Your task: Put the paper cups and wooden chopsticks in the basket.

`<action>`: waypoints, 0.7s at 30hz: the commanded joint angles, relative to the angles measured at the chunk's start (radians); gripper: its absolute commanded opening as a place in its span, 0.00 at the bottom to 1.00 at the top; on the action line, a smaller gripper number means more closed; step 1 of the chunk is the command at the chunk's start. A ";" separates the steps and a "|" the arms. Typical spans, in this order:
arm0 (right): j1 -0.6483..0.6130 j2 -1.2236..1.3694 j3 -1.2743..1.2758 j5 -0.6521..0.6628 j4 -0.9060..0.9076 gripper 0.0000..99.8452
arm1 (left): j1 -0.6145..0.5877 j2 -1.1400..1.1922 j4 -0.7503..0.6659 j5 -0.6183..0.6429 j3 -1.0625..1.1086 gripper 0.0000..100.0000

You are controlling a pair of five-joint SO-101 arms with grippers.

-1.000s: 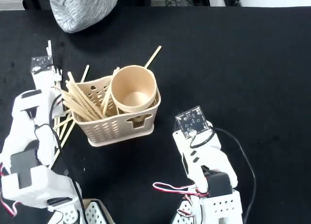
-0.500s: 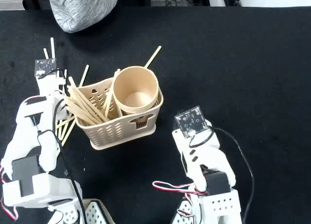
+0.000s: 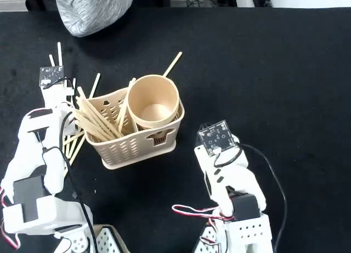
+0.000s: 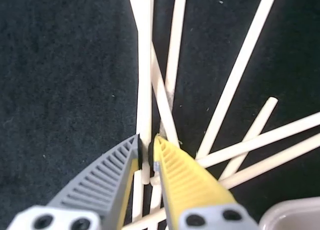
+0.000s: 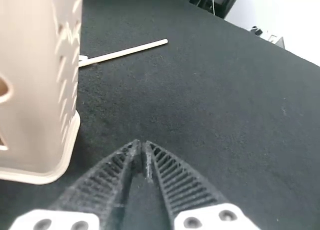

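Observation:
A beige slotted basket (image 3: pixel 137 144) stands left of the table's middle, holding a paper cup (image 3: pixel 153 101) and several wooden chopsticks (image 3: pixel 92 119) that lean out over its left rim. More loose chopsticks (image 3: pixel 73 145) lie on the black table between the basket and the left arm (image 3: pixel 39 133). In the left wrist view my left gripper (image 4: pixel 146 151) is shut on a chopstick (image 4: pixel 144 65) that points away over the crossed sticks. One chopstick (image 3: pixel 173 63) lies behind the basket. My right gripper (image 5: pixel 142 151) is shut and empty, low over the cloth beside the basket wall (image 5: pixel 40 80).
A grey bag (image 3: pixel 93 7) sits at the table's far left edge. The right arm (image 3: pixel 226 170) stands in front of the basket to its right. Black cloth stretches bare to the right and far side. A lone chopstick (image 5: pixel 125 51) lies beyond the right gripper.
Over the last second the left arm shifted slightly to the right with its chopstick, and the basket with the cup slid a little to the right. The right arm stayed put.

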 commanded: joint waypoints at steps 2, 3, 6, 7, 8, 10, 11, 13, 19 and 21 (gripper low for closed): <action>0.011 -0.090 -0.015 -0.002 -0.012 0.01 | 0.022 -0.086 -0.021 0.005 0.036 0.03; 0.012 -0.090 -0.016 -0.002 -0.011 0.01 | 0.022 -0.107 -0.041 0.005 0.061 0.03; 0.014 -0.090 -0.019 -0.002 -0.011 0.01 | 0.025 -0.189 -0.132 0.005 0.162 0.03; 0.014 -0.090 -0.019 -0.002 -0.011 0.01 | 0.027 -0.224 -0.164 0.005 0.196 0.03; 0.012 -0.090 -0.019 -0.002 -0.011 0.01 | 0.027 -0.259 -0.195 0.005 0.225 0.03; 0.011 -0.090 -0.021 -0.002 -0.012 0.01 | 0.028 -0.313 -0.249 0.005 0.282 0.03; 0.014 -0.090 -0.024 -0.002 -0.011 0.01 | 0.027 -0.338 -0.272 0.005 0.311 0.03; 0.017 -0.090 -0.030 -0.002 0.006 0.01 | 0.028 -0.373 -0.302 0.005 0.351 0.03; 0.009 -0.091 -0.038 -0.002 0.034 0.01 | 0.041 -0.396 -0.316 0.005 0.371 0.03; 0.009 -0.091 -0.038 -0.002 0.032 0.01 | 0.041 -0.396 -0.315 0.005 0.372 0.03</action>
